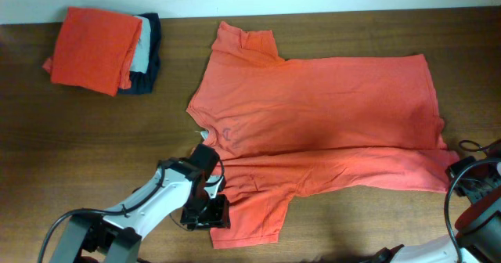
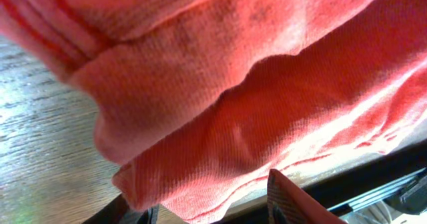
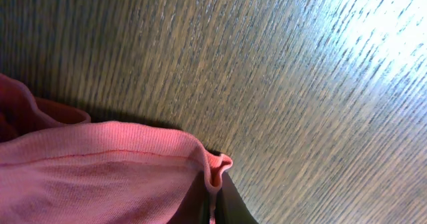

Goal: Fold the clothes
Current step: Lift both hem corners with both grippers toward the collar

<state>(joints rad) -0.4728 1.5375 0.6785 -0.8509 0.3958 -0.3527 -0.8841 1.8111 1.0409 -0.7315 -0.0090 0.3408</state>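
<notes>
Dark wood-grain desk (image 1: pixel 78 153) fills every view. Near its near edge, left of centre, our left tool (image 1: pixel 211 214) sits at the near sleeve (image 1: pixel 254 216) of the T-shirt (image 1: pixel 329 114). Up close, a thick roll of coral cloth lies across its fingers (image 2: pixel 293 201), which stand partly apart. We cannot tell whether they pinch the roll or merely cradle it. Our right tool (image 1: pixel 462 175), toward the near right corner of the desk, is clenched on the hem. The wrist view shows the stitched edge (image 3: pixel 133 151) puckered into a small fold right where the fingers meet.

Outward from both tools, the T-shirt lies spread over the middle and right of the desk, plain face up. Its collar and small neck mark (image 1: pixel 225 130) point toward the left edge, and the far sleeve (image 1: pixel 246 44) toward the far edge. A long crease runs along its near side. A folded pile (image 1: pixel 102 48) rests at the far left corner, well apart.

We judge the garment light, soft and quite limp. It will sag between two holds, wrinkle easily and drag over the wood rather than glide. The knit should grip well and is not fragile, though a pinch may catch one layer or two. The best holds, we think, are the stitched edges, namely the hem corner and the sleeve or shoulder seam on the same side. Held there, the edge stays taut as it is carried over. A hold in the middle of the panel would only bunch the cloth.
</notes>
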